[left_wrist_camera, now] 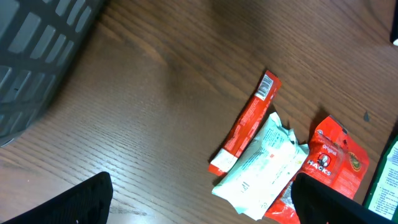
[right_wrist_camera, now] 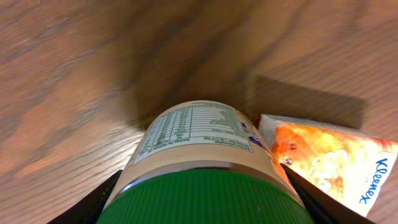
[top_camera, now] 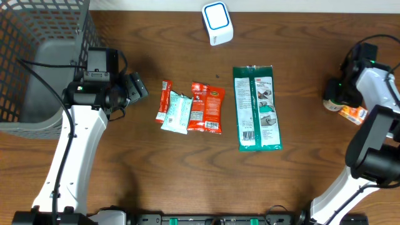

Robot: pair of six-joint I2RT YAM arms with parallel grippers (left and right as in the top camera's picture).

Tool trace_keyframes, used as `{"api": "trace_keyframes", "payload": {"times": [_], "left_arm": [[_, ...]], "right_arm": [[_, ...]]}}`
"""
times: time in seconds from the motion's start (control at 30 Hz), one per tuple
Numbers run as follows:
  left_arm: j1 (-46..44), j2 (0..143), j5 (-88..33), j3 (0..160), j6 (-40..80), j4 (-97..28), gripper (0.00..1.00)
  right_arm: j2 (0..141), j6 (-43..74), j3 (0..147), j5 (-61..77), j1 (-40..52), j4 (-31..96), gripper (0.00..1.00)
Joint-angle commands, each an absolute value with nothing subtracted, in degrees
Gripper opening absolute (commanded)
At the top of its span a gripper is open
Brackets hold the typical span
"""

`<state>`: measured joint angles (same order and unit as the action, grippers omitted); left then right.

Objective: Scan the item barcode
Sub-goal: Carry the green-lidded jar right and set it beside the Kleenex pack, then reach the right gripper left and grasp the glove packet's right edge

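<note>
Taking in the whole desk (top_camera: 125, 181) from overhead and catching the white and blue scanner (top_camera: 217, 23) at the far edge, well apart from both arms and only just inside the left wrist view. Making out the bottle (top_camera: 331, 99) there only as a pale, round shape near the right edge, with the right gripper (top_camera: 342, 94) closing around it and an orange tissue pack (top_camera: 354, 114) just beside it. Getting far more from the right wrist view: looking along the bottle (right_wrist_camera: 193, 143) past a green lid to a pale label, and seeing the fingers (right_wrist_camera: 93, 202) pressing in on both sides, so clamping on the bottle, with the tissue pack (right_wrist_camera: 329, 158) lying just to one side. Finding the label print too small to read, and not being able to tell whether the bottle is resting on the desk or hanging clear of it. Seeing the left gripper (top_camera: 142, 87) spread wide apart over bare wood beside the wire basket (top_camera: 37, 56), gripping nothing. Picking up in the left wrist view the fingers (left_wrist_camera: 81, 202) as dark corners at the bottom, the red stick packet (left_wrist_camera: 245, 121) touching the crumpled white packet (left_wrist_camera: 261, 168), the red pouch (left_wrist_camera: 333, 162) partly under that, and only a sliver of the green packet (left_wrist_camera: 387, 186), cut off at the edge. Getting the green packet (top_camera: 257, 107) whole only from overhead, lying flat between the red pouch and the bottle.
</note>
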<state>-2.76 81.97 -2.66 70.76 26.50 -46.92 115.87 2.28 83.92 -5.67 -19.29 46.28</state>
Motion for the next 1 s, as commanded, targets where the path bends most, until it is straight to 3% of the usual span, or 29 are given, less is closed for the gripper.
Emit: {"api": "trace_keyframes", "payload": {"times": [0.0, 0.3, 0.43, 0.47, 0.5, 0.63, 0.97], "left_arm": [[-2.59, 82.19, -1.96, 71.37, 25.52, -47.09, 0.92], [-2.59, 82.19, -1.96, 71.37, 25.52, -47.09, 0.92], [-2.59, 82.19, -1.96, 71.37, 25.52, -47.09, 0.92], [-2.59, 82.19, -1.96, 71.37, 25.52, -47.09, 0.92], [-2.59, 82.19, -1.96, 71.37, 25.52, -47.09, 0.92], [-2.59, 82.19, -1.96, 71.37, 25.52, -47.09, 0.92], [-2.59, 82.21, -1.96, 71.37, 25.52, -47.09, 0.92]], "right_arm": [[116.18, 1.65, 83.83, -5.91, -21.69, 45.60, 0.22], [116.16, 1.67, 83.83, -5.72, -27.11, 45.58, 0.24], [116.18, 1.65, 83.83, -4.95, -28.21, 45.25, 0.37], [116.18, 1.65, 83.83, -3.81, -28.21, 45.17, 0.49], [116.16, 1.65, 83.83, -1.80, -28.16, 44.97, 0.67], [116.18, 1.63, 83.83, 1.58, -28.14, 44.53, 0.99], [114.21, 1.61, 86.63, 1.58, -28.42, 46.28, 0.99]]}}
